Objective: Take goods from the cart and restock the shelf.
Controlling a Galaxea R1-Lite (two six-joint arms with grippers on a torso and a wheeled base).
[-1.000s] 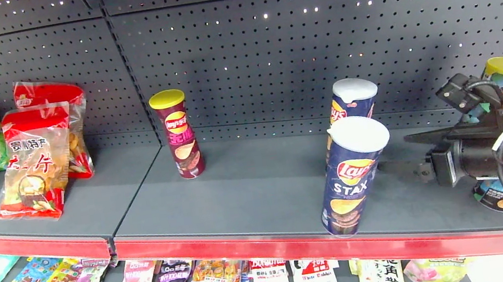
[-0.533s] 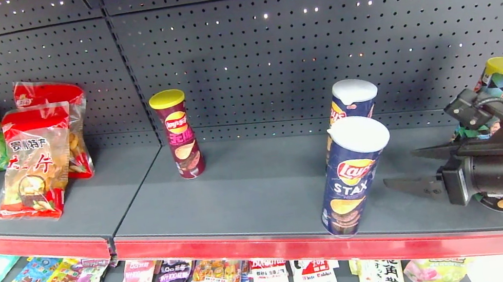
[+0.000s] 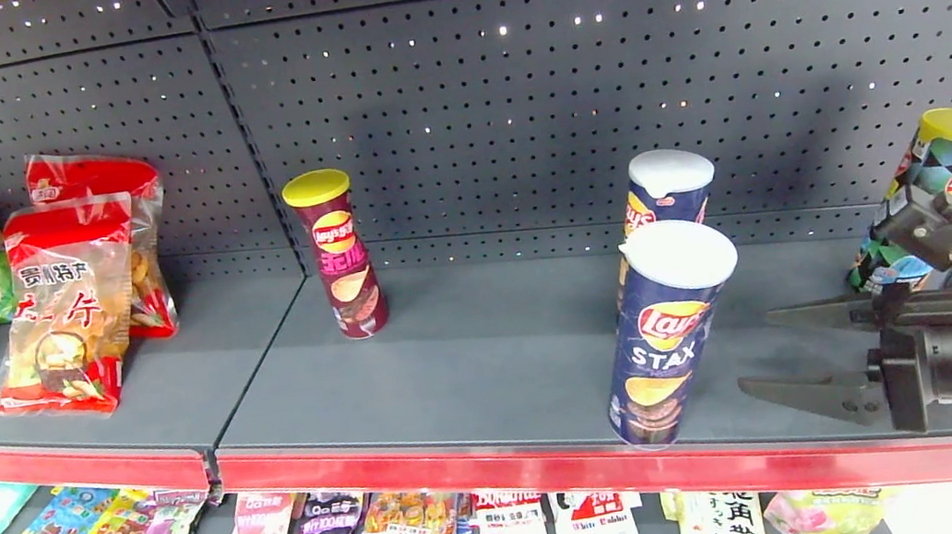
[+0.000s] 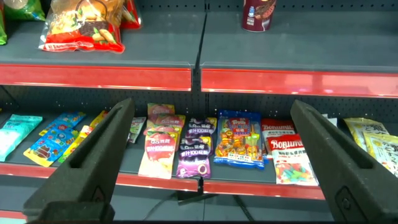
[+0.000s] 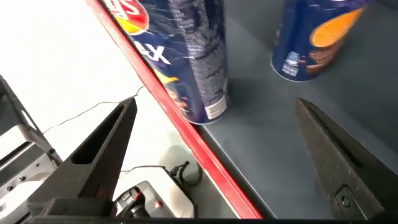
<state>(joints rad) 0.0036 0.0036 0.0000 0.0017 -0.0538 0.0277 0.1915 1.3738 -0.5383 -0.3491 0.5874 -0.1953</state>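
1. two claws are open and hold nothing: the right gripper hangs over the right part of the shelf, near its red front edge.
2. the left gripper is spread wide, facing small packets one level lower.
3. a blue can stands upright near the right gripper, at the front edge; a second blue can is behind it.
4. a yellow-lid can stands behind the right arm.

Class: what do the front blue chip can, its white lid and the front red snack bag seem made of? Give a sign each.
Front blue chip can: probably printed cardboard, smooth; straight rigid tube.
White lid: likely plastic, matte; thin rim.
Front red snack bag: clear glossy plastic film; glare, crinkles.
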